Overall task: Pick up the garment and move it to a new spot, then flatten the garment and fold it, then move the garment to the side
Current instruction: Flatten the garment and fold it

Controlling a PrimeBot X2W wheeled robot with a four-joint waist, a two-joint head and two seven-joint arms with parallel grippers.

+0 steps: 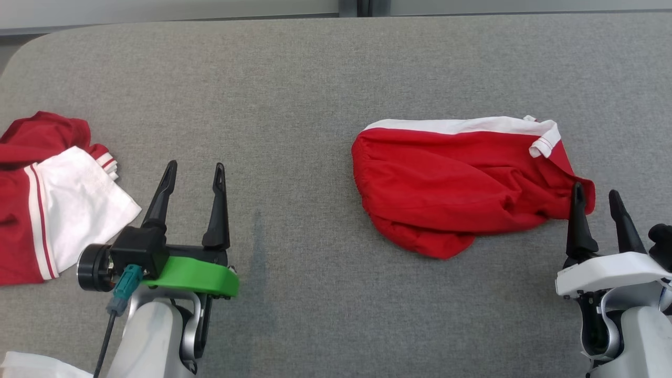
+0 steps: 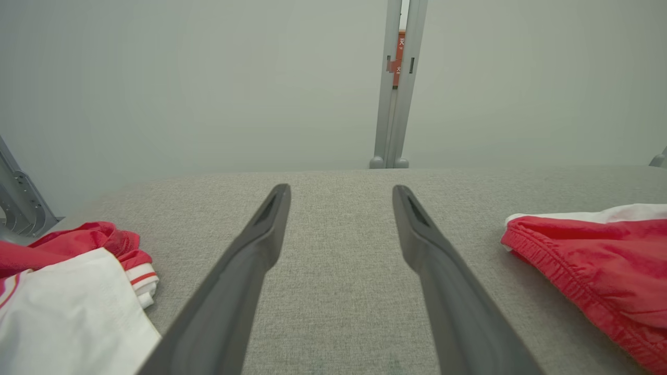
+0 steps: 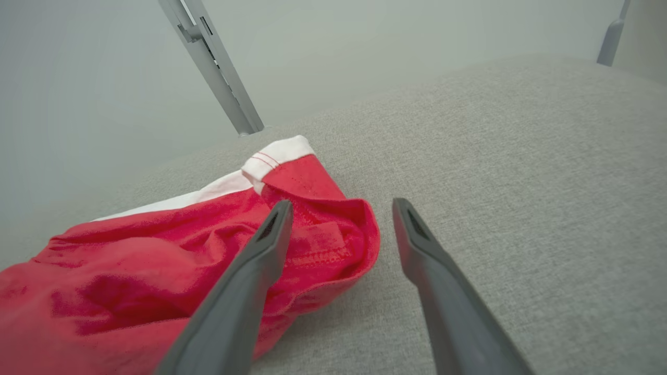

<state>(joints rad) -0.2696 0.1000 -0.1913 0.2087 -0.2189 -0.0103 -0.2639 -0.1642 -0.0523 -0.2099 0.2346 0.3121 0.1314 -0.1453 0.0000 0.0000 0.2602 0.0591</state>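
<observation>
The red garment [image 1: 451, 184] with its white band is lying bunched on the grey tabletop [image 1: 315, 68], toward the right edge. The right gripper [image 1: 596, 190] is standing spread at the garment's right end, one finger over the fabric and the other over bare tabletop, pinching nothing. The left gripper [image 1: 195, 167] is standing spread and empty near the second red-and-white garment [image 1: 58, 210], which is lying at the left edge.

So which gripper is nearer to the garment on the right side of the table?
Right. The right gripper is open at the garment's near right corner, one finger at its edge. The left gripper is open over bare table, well to its left.
</observation>
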